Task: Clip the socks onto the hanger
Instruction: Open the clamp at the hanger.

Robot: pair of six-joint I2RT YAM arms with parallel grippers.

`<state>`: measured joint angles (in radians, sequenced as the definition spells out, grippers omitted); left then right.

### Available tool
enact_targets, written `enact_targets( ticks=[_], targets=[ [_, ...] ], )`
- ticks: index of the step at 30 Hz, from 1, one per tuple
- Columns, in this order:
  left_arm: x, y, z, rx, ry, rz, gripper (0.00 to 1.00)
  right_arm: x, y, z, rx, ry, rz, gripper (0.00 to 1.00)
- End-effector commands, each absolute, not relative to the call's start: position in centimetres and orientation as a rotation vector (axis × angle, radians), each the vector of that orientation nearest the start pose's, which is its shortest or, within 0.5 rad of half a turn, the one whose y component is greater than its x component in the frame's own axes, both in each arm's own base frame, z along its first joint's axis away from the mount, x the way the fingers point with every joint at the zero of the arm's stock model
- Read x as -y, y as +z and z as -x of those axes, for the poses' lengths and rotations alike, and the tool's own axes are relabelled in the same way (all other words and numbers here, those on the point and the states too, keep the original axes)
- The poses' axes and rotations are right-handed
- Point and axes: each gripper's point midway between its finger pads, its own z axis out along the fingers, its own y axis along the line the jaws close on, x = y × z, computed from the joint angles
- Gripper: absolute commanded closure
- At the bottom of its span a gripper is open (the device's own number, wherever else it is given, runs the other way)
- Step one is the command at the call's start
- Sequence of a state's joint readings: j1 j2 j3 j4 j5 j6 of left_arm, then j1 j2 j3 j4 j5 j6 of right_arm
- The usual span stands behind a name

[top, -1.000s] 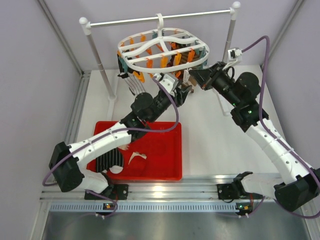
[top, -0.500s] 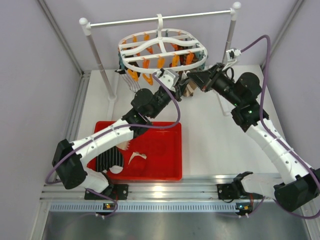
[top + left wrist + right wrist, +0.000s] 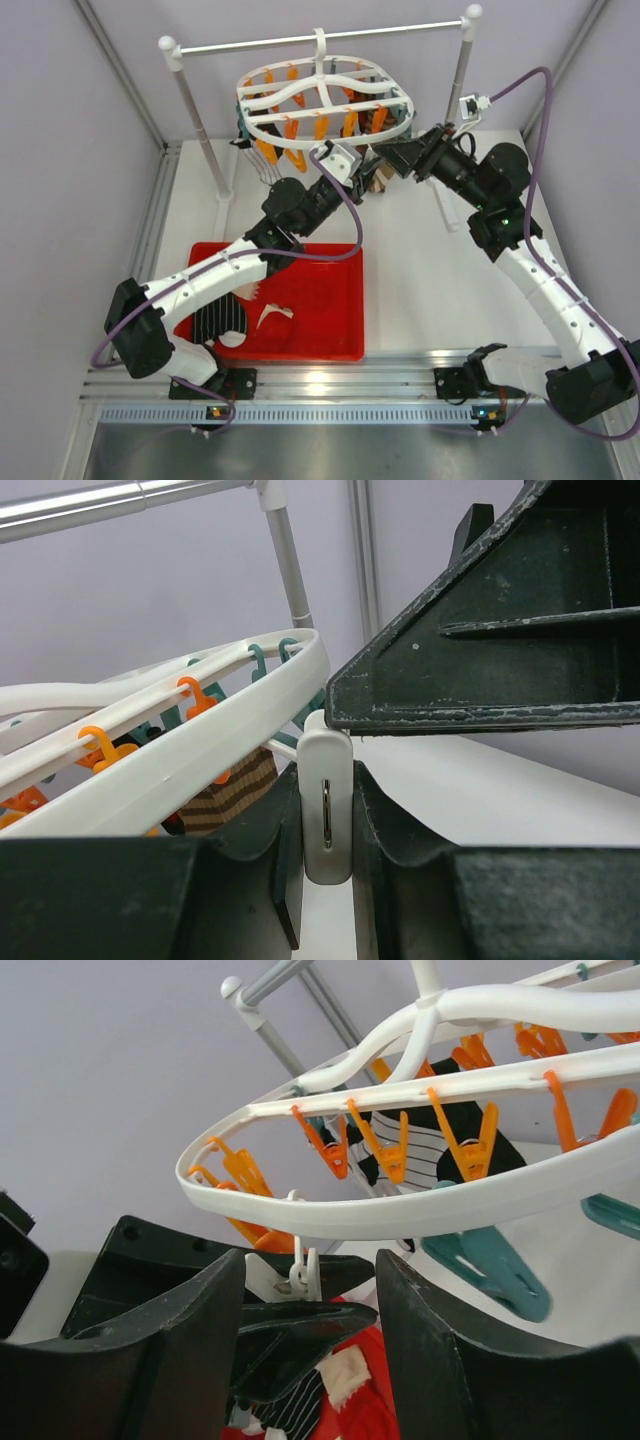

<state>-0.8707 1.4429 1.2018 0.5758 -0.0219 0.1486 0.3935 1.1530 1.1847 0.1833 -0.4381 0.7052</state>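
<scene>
**Top view:** Both arms are reaching under the near rim of the hanger (image 3: 322, 66). The left gripper (image 3: 352, 172) and right gripper (image 3: 390, 155) are meeting almost tip to tip. A brown striped sock (image 3: 376, 181) is dangling just below and between their fingertips. Well behind the fingers, toward the arm bases, a red tray (image 3: 340, 350) is holding a black striped sock (image 3: 220, 322) and a red sock with cream-white patches (image 3: 272, 316), neither yet hung.

**Left wrist:** The left fingers (image 3: 200, 900) are pinching a white clip (image 3: 327, 815) narrowly between them. The clip is hanging from the hanger's rim straight above the fingertips. The brown striped sock is showing just beside the clip, partly behind one finger; whether the clip's mouth is biting it cannot be told. One finger of the right gripper is looming above, close to the clip but apart from it.

**Right wrist:** The right fingers (image 3: 150, 1360) are standing wide and gripping nothing, and the left gripper and white clip are showing through the gap. Beyond the fingertips, a hung striped sock (image 3: 425, 1160) is dangling under the frame behind a row of orange clips (image 3: 475, 1155).

At least one sock appears to be up and the brown one looks mid-clipping. At least two are waiting in the tray.
</scene>
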Motion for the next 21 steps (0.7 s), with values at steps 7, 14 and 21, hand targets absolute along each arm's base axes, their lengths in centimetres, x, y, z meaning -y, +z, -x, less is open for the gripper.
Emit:
enact_targets(
  ticks=[7, 14, 21],
  targets=[
    [37.2, 42.9, -31.4, -1.051, -0.644, -0.623, 1.00, -24.7, 47.4, -28.4, -1.355, 1.324, 0.327, 0.39],
    [37.5, 42.7, -31.3, -1.045, -0.650, -0.642, 1.00, -25.2, 46.5, -29.7, -1.411, 1.313, 0.319, 0.39],
    [37.8, 42.8, -31.1, -1.039, -0.651, -0.662, 1.00, -24.7, 46.1, -31.0, -1.435, 1.251, 0.274, 0.53]
  ],
)
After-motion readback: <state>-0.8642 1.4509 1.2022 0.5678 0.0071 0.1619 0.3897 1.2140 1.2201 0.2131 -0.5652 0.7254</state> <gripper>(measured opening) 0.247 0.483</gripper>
